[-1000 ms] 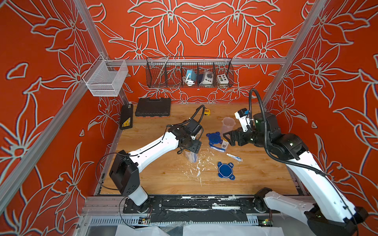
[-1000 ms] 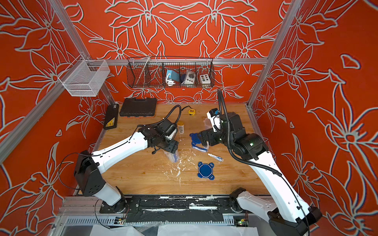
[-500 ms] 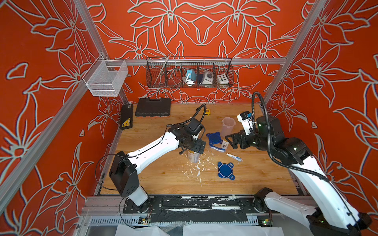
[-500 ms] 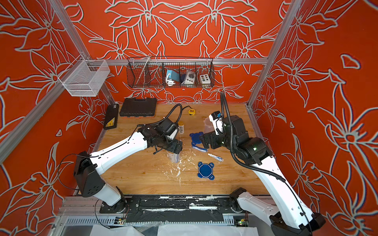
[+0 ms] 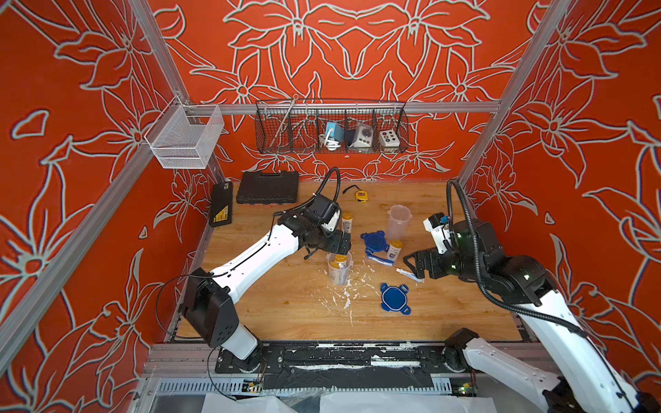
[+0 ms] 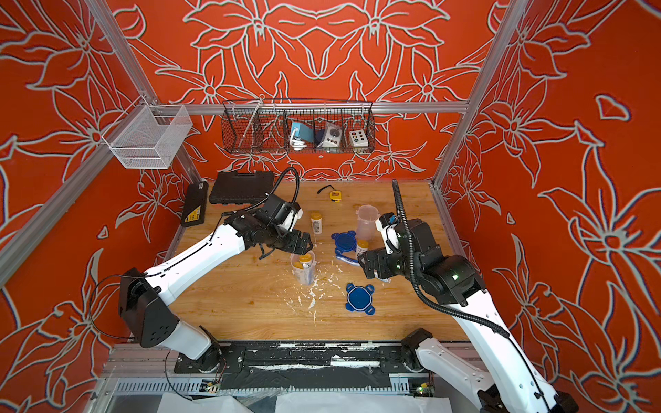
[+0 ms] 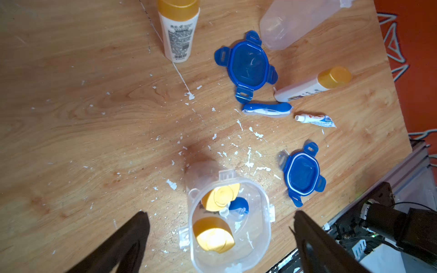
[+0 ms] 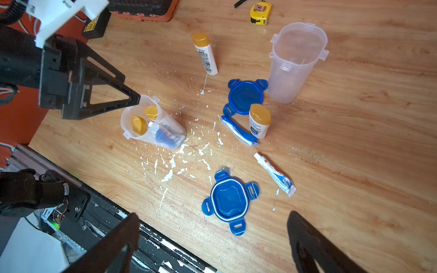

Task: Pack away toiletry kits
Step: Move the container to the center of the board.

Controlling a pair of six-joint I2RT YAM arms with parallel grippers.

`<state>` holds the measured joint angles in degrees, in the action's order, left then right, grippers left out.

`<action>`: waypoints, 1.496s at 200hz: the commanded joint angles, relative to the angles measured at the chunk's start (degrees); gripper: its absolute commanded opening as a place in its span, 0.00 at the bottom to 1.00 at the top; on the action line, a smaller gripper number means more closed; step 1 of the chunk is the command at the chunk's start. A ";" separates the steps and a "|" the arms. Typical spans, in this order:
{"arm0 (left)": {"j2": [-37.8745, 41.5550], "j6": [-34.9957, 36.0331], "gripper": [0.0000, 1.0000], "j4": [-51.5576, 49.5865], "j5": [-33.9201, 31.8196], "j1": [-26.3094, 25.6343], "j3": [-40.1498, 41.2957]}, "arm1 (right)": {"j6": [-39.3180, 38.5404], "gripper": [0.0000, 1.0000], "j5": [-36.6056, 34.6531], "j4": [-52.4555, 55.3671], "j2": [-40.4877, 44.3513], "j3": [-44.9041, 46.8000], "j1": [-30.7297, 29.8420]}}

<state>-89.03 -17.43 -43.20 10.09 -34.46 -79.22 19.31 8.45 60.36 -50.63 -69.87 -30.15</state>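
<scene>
Blue four-tab clip lid [image 5: 395, 298]: nearest me, flat at five o'clock from the filled clear plastic tub [image 5: 338, 271]; I'd seat it level, tabs over lugs.
Right gripper [image 5: 411, 267]: fingers wide apart, empty, hanging near the small white-blue tube [image 5: 409, 275].
That tub: upright mid-table, two yellow-capped white bottles [image 7: 214, 237] inside, lidless.
Left gripper [image 5: 339, 246]: fingers apart, empty, at its twelve o'clock; should brace it.
Empty clear tub [image 5: 398, 221]: farther, one o'clock.
</scene>
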 commanded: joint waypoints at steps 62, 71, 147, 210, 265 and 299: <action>1.78 -0.39 0.94 6.16 7.60 -0.35 7.56 | 1.01 0.98 -1.34 1.41 -3.02 -1.62 0.31; 2.08 -0.71 0.94 6.15 7.79 -0.35 7.98 | 0.74 0.98 -1.60 1.48 -3.00 -1.76 0.35; 6.67 -4.17 0.93 6.31 8.32 -0.48 12.46 | 0.47 0.98 -2.33 1.74 -1.81 -1.05 0.54; 9.54 -6.00 0.96 6.12 6.31 -1.06 14.82 | 0.20 0.98 -1.77 1.80 -1.60 -0.76 0.63; 8.15 -4.22 0.98 -0.05 2.13 -0.23 9.92 | 1.32 0.98 -2.66 4.10 -3.31 0.33 0.72; 8.82 -4.99 0.98 -5.58 3.54 1.06 4.84 | 4.51 0.98 -3.06 9.72 -6.04 0.80 0.79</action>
<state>-80.97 -22.35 -43.64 13.65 -34.20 -70.94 20.95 7.25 64.36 -55.44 -69.89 -29.58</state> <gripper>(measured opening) 0.984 0.980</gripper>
